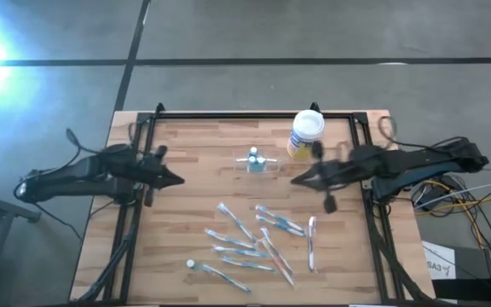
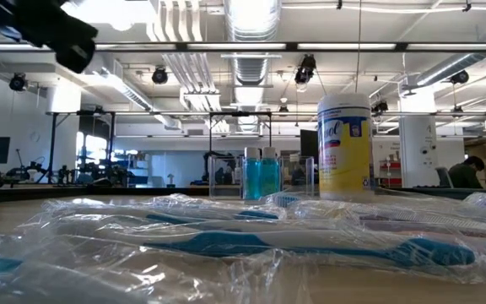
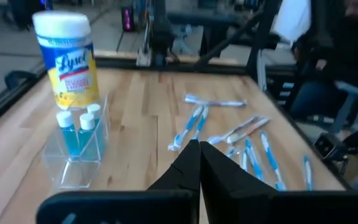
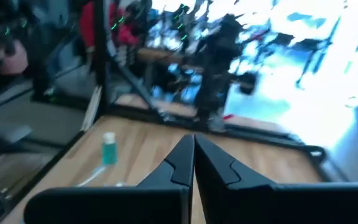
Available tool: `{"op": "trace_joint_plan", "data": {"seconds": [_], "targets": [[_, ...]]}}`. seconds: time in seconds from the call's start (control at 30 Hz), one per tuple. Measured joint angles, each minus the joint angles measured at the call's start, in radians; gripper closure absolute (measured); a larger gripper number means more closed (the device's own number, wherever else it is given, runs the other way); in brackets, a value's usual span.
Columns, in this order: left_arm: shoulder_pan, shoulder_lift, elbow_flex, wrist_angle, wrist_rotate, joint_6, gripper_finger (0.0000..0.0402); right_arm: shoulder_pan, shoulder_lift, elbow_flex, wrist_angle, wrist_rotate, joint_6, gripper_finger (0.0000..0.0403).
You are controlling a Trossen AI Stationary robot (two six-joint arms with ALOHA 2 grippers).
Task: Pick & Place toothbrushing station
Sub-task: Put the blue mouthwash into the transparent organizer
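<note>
The toothbrushing station [image 1: 256, 162] is a small clear plastic holder with three blue bottles in it. It stands on its base at the middle of the wooden table, also seen in the left wrist view [image 3: 79, 146] and the low view [image 2: 260, 173]. My left gripper [image 1: 177, 180] hovers shut to the left of it, pointing toward it, its fingertips [image 3: 199, 155] together. My right gripper [image 1: 297, 180] hovers shut to the right of it, its fingertips [image 4: 193, 149] together. Neither touches anything.
A white-lidded, yellow-labelled canister [image 1: 307, 132] stands just behind and right of the holder. Several wrapped toothbrushes [image 1: 258, 243] lie scattered over the near half of the table. A small blue bottle [image 1: 191, 265] stands near the front left. A black frame [image 1: 254, 114] borders the table.
</note>
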Motion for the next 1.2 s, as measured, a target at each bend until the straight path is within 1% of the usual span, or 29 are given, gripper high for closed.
{"op": "trace_joint_plan", "data": {"seconds": [0.1,0.2,0.27,0.4,0.43,0.5,0.63,0.77,0.87,0.93,1.2], "targets": [[-0.002,-0.061,-0.016,-0.030,0.001,-0.032,0.0396,-0.015,-0.145,-0.090,-0.003,0.041,0.010,0.0394],[-0.016,-0.071,-0.027,-0.033,0.007,-0.059,0.0398,-0.033,-0.278,-0.205,0.017,0.077,0.053,0.0394],[-0.028,-0.067,-0.025,-0.017,0.008,-0.087,0.0399,-0.053,-0.354,-0.290,0.039,0.081,0.089,0.0394],[-0.051,-0.038,-0.042,0.007,0.003,-0.111,0.0398,-0.081,-0.458,-0.432,0.103,0.083,0.138,0.0394],[-0.057,-0.030,-0.049,-0.001,0.003,-0.112,0.0399,-0.087,-0.474,-0.458,0.120,0.081,0.143,0.0394],[-0.072,-0.019,-0.069,0.042,0.004,-0.113,0.0398,-0.091,-0.508,-0.500,0.147,0.080,0.144,0.0394],[-0.112,-0.016,-0.151,0.200,0.009,-0.086,0.0398,-0.092,-0.578,-0.545,0.143,0.073,0.143,0.0394],[-0.124,-0.037,-0.191,0.276,0.003,-0.054,0.0399,-0.092,-0.651,-0.550,0.097,0.073,0.144,0.0394],[-0.124,-0.072,-0.196,0.284,-0.015,-0.037,0.0398,-0.092,-0.698,-0.534,0.002,0.073,0.145,0.0394],[-0.124,-0.101,-0.196,0.285,-0.016,-0.021,0.0399,-0.092,-0.732,-0.532,-0.030,0.073,0.145,0.0394],[-0.124,-0.192,-0.196,0.285,-0.017,-0.012,0.0397,-0.092,-0.821,-0.587,-0.025,0.073,0.122,0.0394]]}}
